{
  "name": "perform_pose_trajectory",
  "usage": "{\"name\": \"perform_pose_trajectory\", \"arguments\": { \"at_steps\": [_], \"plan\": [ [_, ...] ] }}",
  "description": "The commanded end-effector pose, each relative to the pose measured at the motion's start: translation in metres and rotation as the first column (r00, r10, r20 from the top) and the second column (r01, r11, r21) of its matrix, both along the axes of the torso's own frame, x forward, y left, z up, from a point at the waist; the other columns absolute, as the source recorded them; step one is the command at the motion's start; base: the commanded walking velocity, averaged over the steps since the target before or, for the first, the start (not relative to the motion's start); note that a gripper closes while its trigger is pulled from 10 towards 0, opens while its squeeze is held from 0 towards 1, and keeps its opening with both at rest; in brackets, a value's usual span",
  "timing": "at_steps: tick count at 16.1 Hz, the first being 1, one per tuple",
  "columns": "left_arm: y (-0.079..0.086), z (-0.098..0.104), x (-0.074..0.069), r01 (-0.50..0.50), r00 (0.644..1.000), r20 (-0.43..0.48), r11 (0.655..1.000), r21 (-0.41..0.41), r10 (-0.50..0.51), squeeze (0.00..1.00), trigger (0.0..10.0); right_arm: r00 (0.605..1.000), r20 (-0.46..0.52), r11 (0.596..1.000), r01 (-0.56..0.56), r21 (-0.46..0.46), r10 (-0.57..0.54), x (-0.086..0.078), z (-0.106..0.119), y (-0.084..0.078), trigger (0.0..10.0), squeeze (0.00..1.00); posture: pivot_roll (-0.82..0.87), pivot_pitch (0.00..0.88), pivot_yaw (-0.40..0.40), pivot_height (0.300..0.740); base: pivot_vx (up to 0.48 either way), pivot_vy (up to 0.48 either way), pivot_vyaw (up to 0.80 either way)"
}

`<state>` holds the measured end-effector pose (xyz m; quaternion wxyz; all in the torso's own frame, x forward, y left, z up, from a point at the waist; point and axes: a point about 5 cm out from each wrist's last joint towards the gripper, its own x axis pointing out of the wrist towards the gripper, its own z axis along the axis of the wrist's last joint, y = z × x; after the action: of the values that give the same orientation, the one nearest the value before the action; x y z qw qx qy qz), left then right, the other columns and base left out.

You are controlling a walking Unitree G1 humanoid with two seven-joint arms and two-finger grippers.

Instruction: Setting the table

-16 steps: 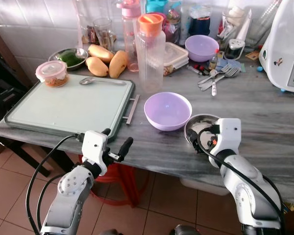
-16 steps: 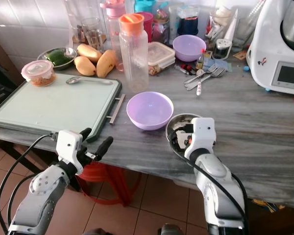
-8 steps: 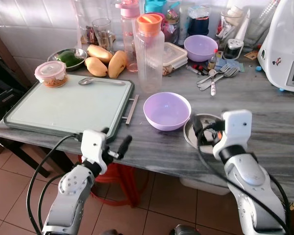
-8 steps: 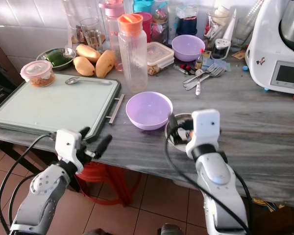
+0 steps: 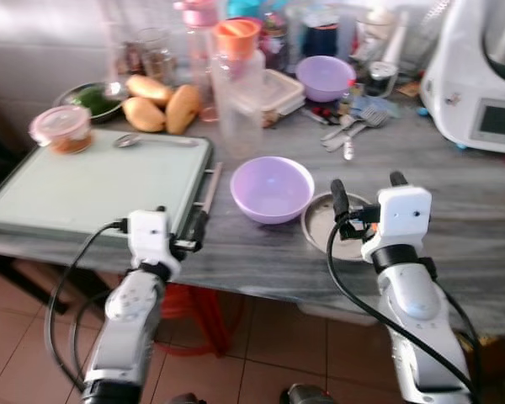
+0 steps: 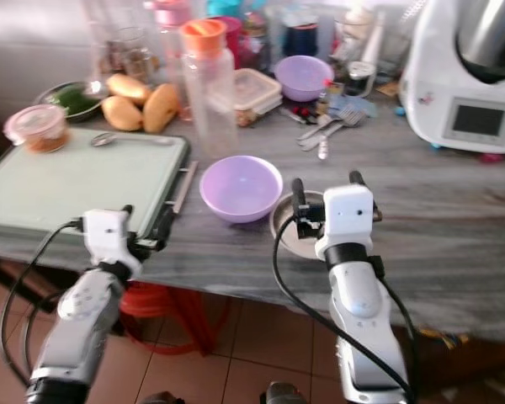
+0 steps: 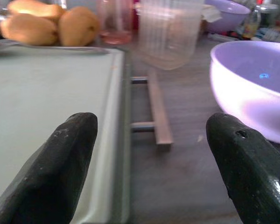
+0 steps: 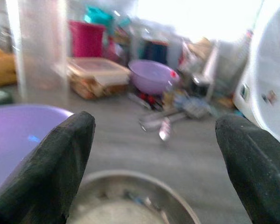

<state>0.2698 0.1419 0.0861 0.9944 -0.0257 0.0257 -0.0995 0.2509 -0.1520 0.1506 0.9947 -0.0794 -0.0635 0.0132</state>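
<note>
A light purple bowl (image 5: 272, 187) stands mid-table, just right of the pale green tray (image 5: 93, 181) that carries a spoon (image 5: 151, 140). A shallow steel bowl (image 5: 326, 229) sits beside the purple bowl near the front edge. My right gripper (image 5: 368, 189) is open, with its fingers spread just above the steel bowl (image 8: 130, 205). My left gripper (image 5: 179, 225) is open at the table's front edge, by the tray's near right corner, facing the tray handle (image 7: 158, 114) and the purple bowl (image 7: 256, 88). Neither gripper holds anything.
Forks and spoons (image 5: 349, 135) lie at the back right by a second purple bowl (image 5: 324, 77). A tall pitcher with an orange lid (image 5: 236, 84), mangoes (image 5: 164, 109), a lidded container (image 5: 61, 130) and a white kitchen machine (image 5: 480, 76) crowd the back.
The camera has shifted and blurred. My right gripper has lifted out of the steel bowl and now hovers above it. My left gripper has moved forward to the tray's corner.
</note>
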Motion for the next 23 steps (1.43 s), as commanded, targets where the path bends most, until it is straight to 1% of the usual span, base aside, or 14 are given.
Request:
{"name": "perform_pose_trajectory", "arguments": {
  "at_steps": [1, 4, 6, 8, 10, 12, 14, 17, 18, 19, 20, 22, 23],
  "plan": [
    [0.001, 0.002, 0.002, -0.016, 1.000, 0.009, 1.000, 0.009, 0.016, 0.00, 10.0, 0.999, 0.032, 1.000, -0.021, 0.002, 0.021, 0.001, 0.004, 0.006, 10.0, 0.00, -0.06, 0.000, 0.036, 0.740, 0.000, 0.000, 0.00],
    [0.002, 0.005, 0.004, -0.026, 0.999, 0.024, 1.000, 0.007, 0.026, 0.00, 10.0, 0.998, 0.035, 0.999, -0.050, -0.005, 0.051, -0.001, 0.002, 0.009, 10.0, 0.00, -0.06, 0.000, 0.036, 0.740, -0.165, 0.000, 0.00],
    [0.005, 0.007, 0.007, -0.038, 0.999, 0.033, 0.999, 0.009, 0.038, 0.00, 10.0, 0.996, 0.062, 0.998, -0.056, -0.027, 0.057, 0.001, 0.004, 0.008, 10.0, 0.00, -0.07, 0.000, 0.036, 0.740, -0.251, 0.000, 0.00],
    [0.004, 0.008, 0.008, -0.035, 0.999, 0.036, 0.999, 0.010, 0.035, 0.00, 10.0, 0.996, 0.074, 0.998, -0.041, -0.040, 0.044, 0.004, 0.005, 0.004, 10.0, 0.00, -0.07, 0.000, 0.038, 0.740, -0.268, 0.000, 0.00],
    [0.004, 0.008, 0.008, -0.032, 0.999, 0.035, 0.999, 0.010, 0.031, 0.00, 10.0, 0.996, 0.080, 0.998, -0.032, -0.058, 0.037, 0.004, 0.005, 0.003, 10.0, 0.00, -0.07, 0.000, 0.039, 0.740, -0.270, 0.000, 0.00],
    [0.004, 0.008, 0.009, -0.032, 0.999, 0.037, 0.999, 0.011, 0.031, 0.00, 10.0, 0.996, 0.080, 0.998, -0.024, -0.057, 0.029, 0.005, 0.004, 0.002, 10.0, 0.00, -0.07, 0.000, 0.037, 0.740, -0.270, 0.000, 0.00],
    [0.004, 0.008, 0.009, -0.033, 0.999, 0.040, 0.999, 0.011, 0.033, 0.00, 10.0, 0.997, 0.080, 0.997, 0.018, -0.072, -0.013, 0.003, 0.001, -0.004, 10.0, 0.00, -0.07, 0.000, 0.036, 0.740, -0.373, 0.000, 0.00],
    [0.003, 0.008, 0.010, -0.028, 0.999, 0.041, 1.000, 0.010, 0.027, 0.00, 10.0, 0.995, 0.066, 0.993, 0.083, -0.089, -0.078, 0.006, -0.003, -0.016, 10.0, 0.00, -0.07, 0.000, 0.026, 0.740, -0.371, 0.000, 0.00],
    [0.003, 0.007, 0.011, -0.027, 0.999, 0.038, 1.000, 0.009, 0.026, 0.00, 10.0, 0.995, 0.065, 0.992, 0.086, -0.087, -0.080, 0.007, -0.004, -0.016, 10.0, 0.00, -0.07, 0.000, 0.025, 0.740, -0.371, 0.000, 0.00],
    [0.003, 0.011, 0.014, -0.034, 0.998, 0.044, 0.999, -0.002, 0.034, 0.00, 10.0, 0.992, 0.062, 0.991, 0.111, -0.075, -0.106, 0.011, -0.001, -0.018, 10.0, 0.00, -0.07, 0.000, 0.033, 0.740, -0.375, 0.000, 0.00],
    [0.005, 0.013, 0.015, -0.043, 0.998, 0.049, 0.999, -0.003, 0.043, 0.00, 10.0, 0.992, 0.068, 0.991, 0.111, -0.071, -0.106, 0.012, 0.001, -0.018, 10.0, 0.00, -0.07, 0.000, 0.036, 0.740, -0.386, 0.000, 0.00],
    [0.008, 0.011, 0.015, -0.045, 0.998, 0.045, 0.999, 0.015, 0.044, 0.00, 10.0, 0.989, 0.022, 0.987, 0.146, -0.061, -0.144, 0.010, -0.008, -0.025, 10.0, 0.00, -0.07, 0.000, 0.039, 0.740, -0.390, 0.000, 0.00],
    [0.009, 0.011, 0.015, -0.042, 0.998, 0.046, 0.999, 0.015, 0.041, 0.00, 10.0, 0.989, 0.018, 0.988, 0.145, -0.059, -0.144, 0.009, -0.009, -0.026, 10.0, 0.00, -0.07, 0.000, 0.044, 0.740, -0.386, 0.000, 0.00]
  ]
}}
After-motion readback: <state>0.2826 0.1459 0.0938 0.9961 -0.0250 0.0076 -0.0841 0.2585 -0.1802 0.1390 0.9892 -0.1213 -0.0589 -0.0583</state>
